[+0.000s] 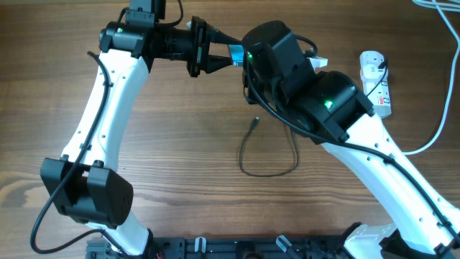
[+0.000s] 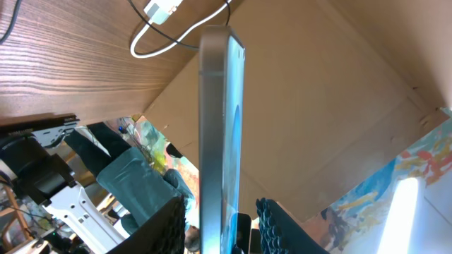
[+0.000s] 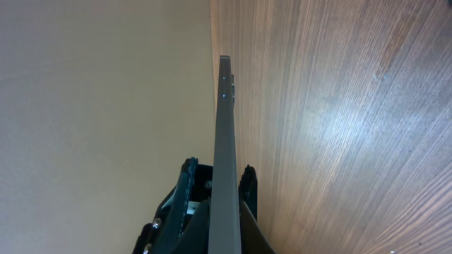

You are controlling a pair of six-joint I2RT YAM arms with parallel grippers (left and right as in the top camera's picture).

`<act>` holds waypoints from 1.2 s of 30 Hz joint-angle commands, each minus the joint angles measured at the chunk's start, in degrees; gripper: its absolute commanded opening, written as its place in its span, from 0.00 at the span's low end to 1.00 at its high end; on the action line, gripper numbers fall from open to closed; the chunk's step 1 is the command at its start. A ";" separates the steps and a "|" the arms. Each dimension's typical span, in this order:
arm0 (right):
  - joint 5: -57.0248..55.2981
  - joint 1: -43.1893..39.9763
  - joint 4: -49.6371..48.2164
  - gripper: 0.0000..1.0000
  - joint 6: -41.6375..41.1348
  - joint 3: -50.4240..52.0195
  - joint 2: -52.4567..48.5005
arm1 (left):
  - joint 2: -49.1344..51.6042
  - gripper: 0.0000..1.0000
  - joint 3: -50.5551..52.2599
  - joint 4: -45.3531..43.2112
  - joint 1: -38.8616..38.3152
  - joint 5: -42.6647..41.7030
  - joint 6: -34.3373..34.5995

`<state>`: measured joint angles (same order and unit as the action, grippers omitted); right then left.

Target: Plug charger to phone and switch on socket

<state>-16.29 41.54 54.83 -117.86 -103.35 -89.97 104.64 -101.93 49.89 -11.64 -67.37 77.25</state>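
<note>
The phone [image 1: 235,52] shows as a cyan sliver held up off the table between the two wrists at the back middle. My right gripper [image 3: 215,185] is shut on the phone [image 3: 224,134], seen edge-on. My left gripper [image 2: 219,212] is open, with its fingers on either side of the phone [image 2: 220,120] and a small gap on each side. The charger cable [image 1: 269,162] lies in a loop on the table, its connector tip [image 1: 256,122] free. The white socket [image 1: 376,83] lies at the right with a black plug [image 1: 382,66] in it.
The socket's thick white cord [image 1: 444,108] runs along the right edge. A white cord and connector [image 2: 166,14] lie on the wood in the left wrist view. Both arm bases stand at the table's front edge.
</note>
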 commanded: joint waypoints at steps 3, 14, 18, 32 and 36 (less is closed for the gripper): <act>1.68 0.24 -0.31 0.04 -0.79 -1.27 1.81 | 0.17 0.34 -0.26 -0.48 -0.09 -1.60 -0.02; 3.26 0.24 -0.37 0.20 1.22 -1.27 1.81 | 0.17 0.04 -0.26 -0.46 -0.09 -1.57 -0.02; 0.26 0.22 -1.05 0.98 14.36 -1.27 1.81 | 0.17 0.04 -0.26 -1.51 -0.09 -0.83 -0.09; 18.95 -20.74 17.97 1.00 74.42 6.62 2.97 | 0.17 0.04 -0.26 18.14 8.04 49.40 -38.12; 23.19 -18.18 9.55 0.87 76.96 21.24 -2.05 | 0.17 0.04 -0.26 21.18 8.92 56.41 -38.53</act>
<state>2.66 21.69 67.61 -43.92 -89.19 -87.92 104.79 -101.82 70.81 -3.22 -16.49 40.97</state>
